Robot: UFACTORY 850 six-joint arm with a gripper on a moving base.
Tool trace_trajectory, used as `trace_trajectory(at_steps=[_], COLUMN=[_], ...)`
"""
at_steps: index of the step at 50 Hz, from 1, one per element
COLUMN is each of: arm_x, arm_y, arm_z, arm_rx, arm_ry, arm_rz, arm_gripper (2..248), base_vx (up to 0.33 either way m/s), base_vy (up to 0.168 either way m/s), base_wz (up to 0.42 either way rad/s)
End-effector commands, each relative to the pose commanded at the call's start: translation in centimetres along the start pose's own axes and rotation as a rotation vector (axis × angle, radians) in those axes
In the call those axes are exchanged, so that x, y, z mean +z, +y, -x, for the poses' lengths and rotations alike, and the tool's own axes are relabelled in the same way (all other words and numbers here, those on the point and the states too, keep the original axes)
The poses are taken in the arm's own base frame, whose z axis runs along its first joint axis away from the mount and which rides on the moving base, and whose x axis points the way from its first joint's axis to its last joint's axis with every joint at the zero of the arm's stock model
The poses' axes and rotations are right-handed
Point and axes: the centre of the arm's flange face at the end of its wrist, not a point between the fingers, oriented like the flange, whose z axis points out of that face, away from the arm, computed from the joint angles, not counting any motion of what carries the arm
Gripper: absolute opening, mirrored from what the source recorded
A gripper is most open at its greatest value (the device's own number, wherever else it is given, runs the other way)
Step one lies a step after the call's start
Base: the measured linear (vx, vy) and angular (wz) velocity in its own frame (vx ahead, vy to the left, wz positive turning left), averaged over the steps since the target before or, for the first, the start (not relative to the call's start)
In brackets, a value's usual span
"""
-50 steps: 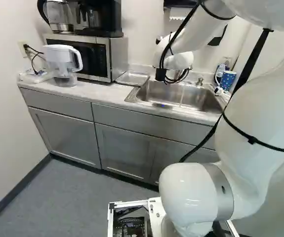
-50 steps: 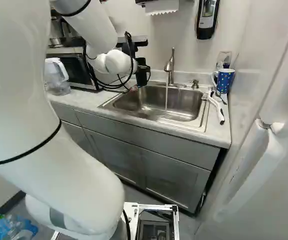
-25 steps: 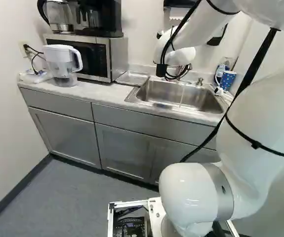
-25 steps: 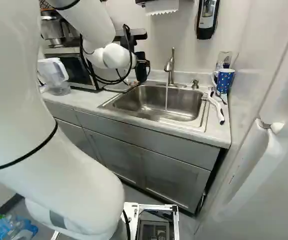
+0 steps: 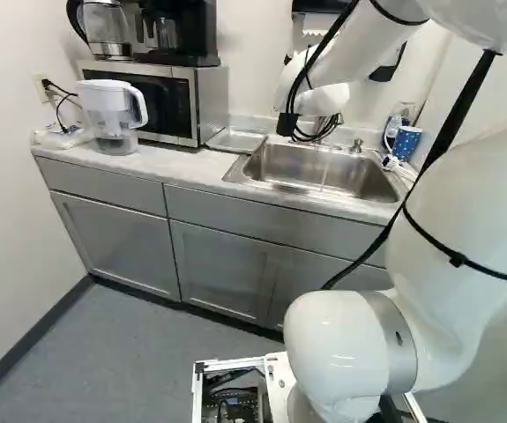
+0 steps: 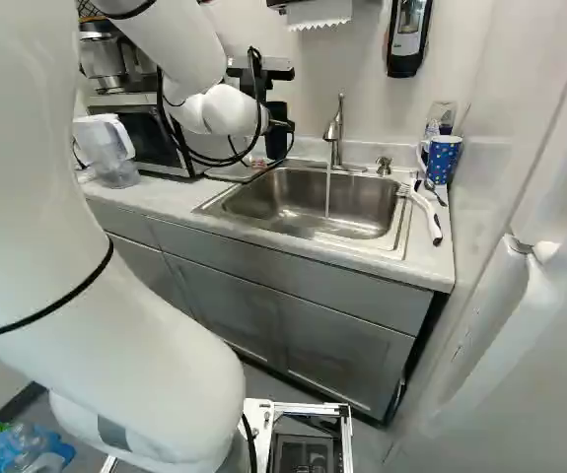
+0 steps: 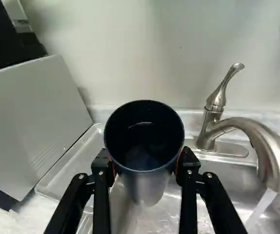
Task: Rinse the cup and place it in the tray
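In the right base view my gripper (image 6: 277, 136) hangs over the counter left of the faucet; its fingertips are hidden there. The wrist view has the gripper (image 7: 146, 163) shut on the dark cup (image 7: 143, 134), one finger against each side, with the mouth of the cup facing the camera. The shallow metal tray (image 7: 64, 168) lies beyond one finger, between microwave and sink; in the left base view the tray (image 5: 235, 139) shows beside the sink (image 5: 319, 172). Water (image 6: 327, 197) runs from the faucet (image 6: 334, 138), off to the other side of the gripper.
The microwave (image 5: 182, 101) and white pitcher (image 5: 112, 115) stand on the counter left of the tray. A blue dotted mug (image 6: 442, 158) and a white-handled brush (image 6: 426, 214) lie right of the sink. The wall (image 7: 178, 58) rises close behind the cup.
Compared with a second ago, my arm has shifted a little left and back in the right base view, carrying the gripper away from the faucet; over the last half second it has barely moved.
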Motion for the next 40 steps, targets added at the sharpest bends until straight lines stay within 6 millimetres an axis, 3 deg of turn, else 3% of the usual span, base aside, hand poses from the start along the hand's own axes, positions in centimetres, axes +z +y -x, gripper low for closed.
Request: trace_trajectory(at_steps=[40], arm_x=[0.00], arm_y=[0.00], arm_z=[0.00], arm_rx=[0.419], arm_ry=[0.000], arm_rz=[0.000], arm_gripper=[126], base_vx=[0.000], base_vy=[0.000], base_wz=[0.000])
